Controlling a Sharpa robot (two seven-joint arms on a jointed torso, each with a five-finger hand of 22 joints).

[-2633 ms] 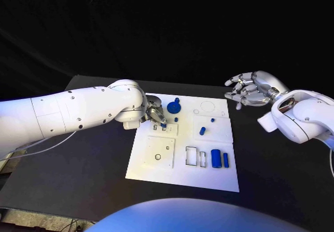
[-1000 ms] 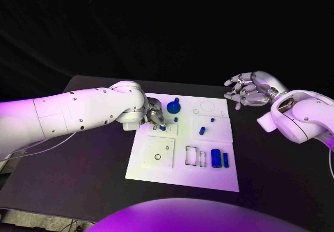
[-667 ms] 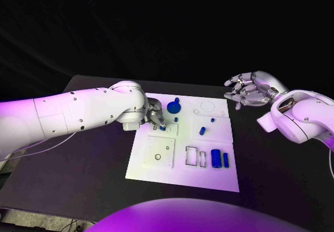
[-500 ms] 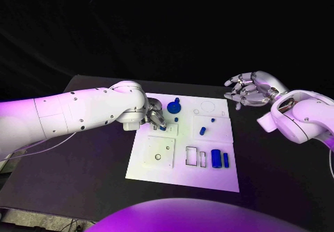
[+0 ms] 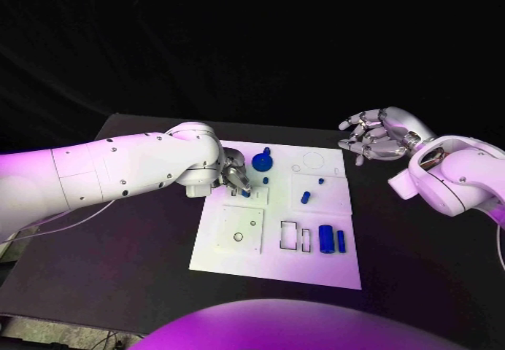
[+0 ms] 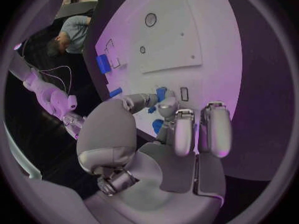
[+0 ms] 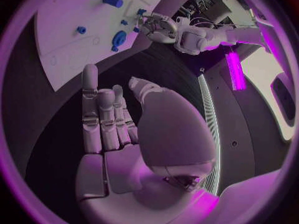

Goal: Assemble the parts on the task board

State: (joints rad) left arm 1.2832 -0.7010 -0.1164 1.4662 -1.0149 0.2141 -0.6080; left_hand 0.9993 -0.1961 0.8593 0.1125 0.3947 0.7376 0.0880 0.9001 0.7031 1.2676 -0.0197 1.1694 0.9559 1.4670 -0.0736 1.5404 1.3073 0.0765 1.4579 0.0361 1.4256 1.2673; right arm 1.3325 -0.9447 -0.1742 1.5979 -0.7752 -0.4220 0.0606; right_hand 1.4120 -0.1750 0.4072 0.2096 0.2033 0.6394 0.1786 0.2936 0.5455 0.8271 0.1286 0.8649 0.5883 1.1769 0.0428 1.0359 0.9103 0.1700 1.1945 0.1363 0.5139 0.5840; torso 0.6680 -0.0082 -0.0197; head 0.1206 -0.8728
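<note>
The left hand (image 5: 233,177) pinches a small blue part (image 5: 247,192) over the task board (image 5: 316,259), likely needing alignment before pressing; the right hand (image 5: 376,136) hovers loosely spread, holding nothing.

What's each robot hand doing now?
Left robot hand pinching small blue part at task board. Right robot hand open, off board. Nothing blocking.

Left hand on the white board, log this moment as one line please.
left hand: pinches small blue part at white task board slot | right hand: raised off board, holds nothing | stage: inserting
</note>
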